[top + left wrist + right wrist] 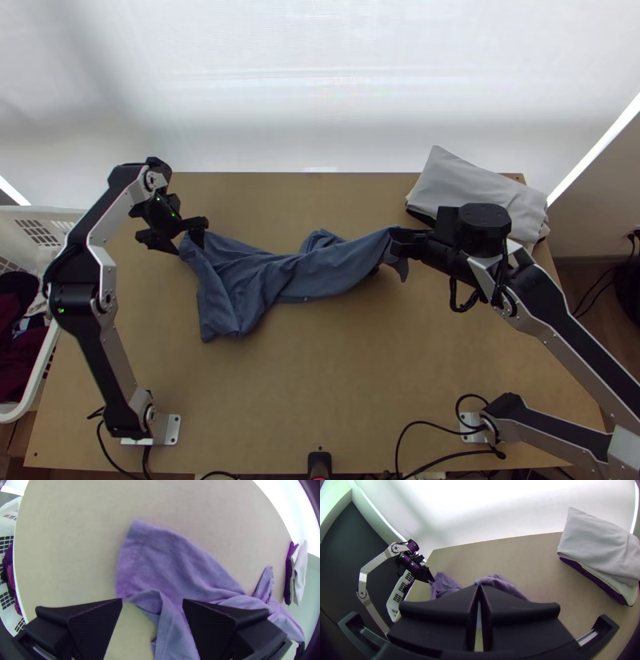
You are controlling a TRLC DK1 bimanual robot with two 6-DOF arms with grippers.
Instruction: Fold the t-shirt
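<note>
Across middle of top view, blue-grey t-shirt (324,270) lies bunched lengthwise. Right gripper (397,240) pinches its right end; left gripper (178,237), fingers wide, sits at left end. Likely spreading step; next calls for left grip, then stretching flat.

Top view: high over the table's (320,384) near edge, steeply down. Left wrist view: close above the cloth (328,272), downward. Right wrist view: across the table, apparently shallower, corners dark. Both wrist views share cloth, basket (392,606).
</note>
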